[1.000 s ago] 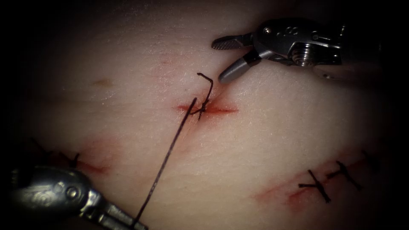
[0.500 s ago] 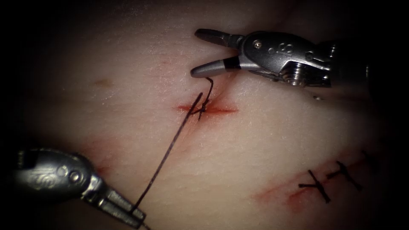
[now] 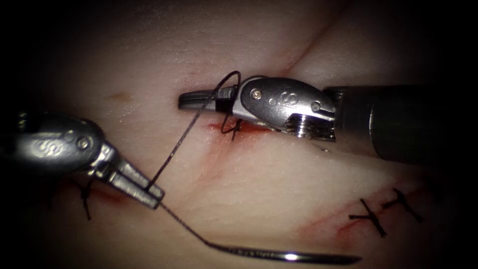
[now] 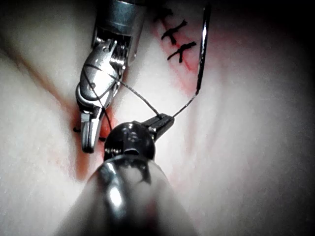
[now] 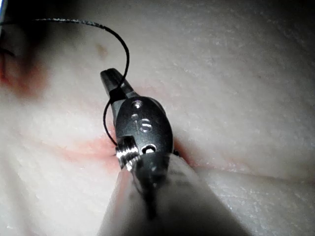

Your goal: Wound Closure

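On right tool, letter "S".

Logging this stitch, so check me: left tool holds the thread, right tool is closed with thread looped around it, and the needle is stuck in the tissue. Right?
One thing is wrong: the needle is not in the tissue; the endoscope view shows it lying free at the thread's end. The left tool grips the thread, and the shut right tool has thread looped around it.

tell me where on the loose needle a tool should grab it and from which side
Probably on the needle's body behind the middle, nearer the thread end. It lies flat on the tissue, outside it, point toward the right. Coming from above looks clearest. The left tool holds thread; the right tool is shut with thread looped around it.
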Controlling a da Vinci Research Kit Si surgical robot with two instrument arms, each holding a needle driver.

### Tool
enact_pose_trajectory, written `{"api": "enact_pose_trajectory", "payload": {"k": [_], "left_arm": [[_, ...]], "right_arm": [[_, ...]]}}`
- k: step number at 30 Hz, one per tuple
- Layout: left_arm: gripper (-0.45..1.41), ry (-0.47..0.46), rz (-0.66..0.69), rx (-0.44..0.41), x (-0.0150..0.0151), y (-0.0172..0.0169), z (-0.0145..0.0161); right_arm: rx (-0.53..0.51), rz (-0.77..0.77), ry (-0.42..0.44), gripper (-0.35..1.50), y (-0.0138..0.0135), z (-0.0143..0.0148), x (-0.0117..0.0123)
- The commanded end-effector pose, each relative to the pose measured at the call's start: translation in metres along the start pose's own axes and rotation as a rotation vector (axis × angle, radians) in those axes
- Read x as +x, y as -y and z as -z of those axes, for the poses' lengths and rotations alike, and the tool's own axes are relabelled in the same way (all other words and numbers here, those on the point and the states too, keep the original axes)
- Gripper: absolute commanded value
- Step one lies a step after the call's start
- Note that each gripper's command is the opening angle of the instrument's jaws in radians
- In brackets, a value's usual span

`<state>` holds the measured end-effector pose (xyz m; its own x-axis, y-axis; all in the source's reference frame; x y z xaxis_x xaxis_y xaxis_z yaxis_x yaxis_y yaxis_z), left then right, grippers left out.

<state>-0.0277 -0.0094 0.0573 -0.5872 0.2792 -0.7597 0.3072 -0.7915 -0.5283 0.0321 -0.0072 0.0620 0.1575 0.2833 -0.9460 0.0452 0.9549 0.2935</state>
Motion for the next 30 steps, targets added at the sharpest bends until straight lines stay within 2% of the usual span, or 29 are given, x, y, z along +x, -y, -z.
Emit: {"api": "enact_pose_trajectory", "payload": {"k": [1,6,14,23,29,30], "left_arm": [[-0.45,0.017,0.013,0.017,-0.0007,0.0006,-0.0009],[-0.45,0.114,0.110,0.098,-0.0035,0.0032,-0.0011],[-0.45,0.130,0.191,0.133,-0.0055,0.0047,-0.0008],[-0.45,0.140,0.214,0.158,-0.0068,0.0065,-0.0007],[-0.45,0.150,0.238,0.187,-0.0071,0.0072,-0.0024],[-0.45,0.152,0.241,0.197,-0.0072,0.0075,-0.0031]], "right_arm": [[0.017,0.001,-0.003,-0.35,0.0006,-0.0005,-0.0003],[0.068,0.005,-0.026,-0.35,0.0012,-0.0004,0.0001],[0.132,-0.008,-0.021,-0.35,0.0019,-0.0002,0.0010],[0.235,-0.039,-0.041,-0.35,0.0030,-0.0003,0.0019],[0.226,-0.050,-0.118,-0.35,0.0028,-0.0008,0.0026],[0.192,-0.067,-0.177,-0.35,0.0025,-0.0008,0.0028]]}}
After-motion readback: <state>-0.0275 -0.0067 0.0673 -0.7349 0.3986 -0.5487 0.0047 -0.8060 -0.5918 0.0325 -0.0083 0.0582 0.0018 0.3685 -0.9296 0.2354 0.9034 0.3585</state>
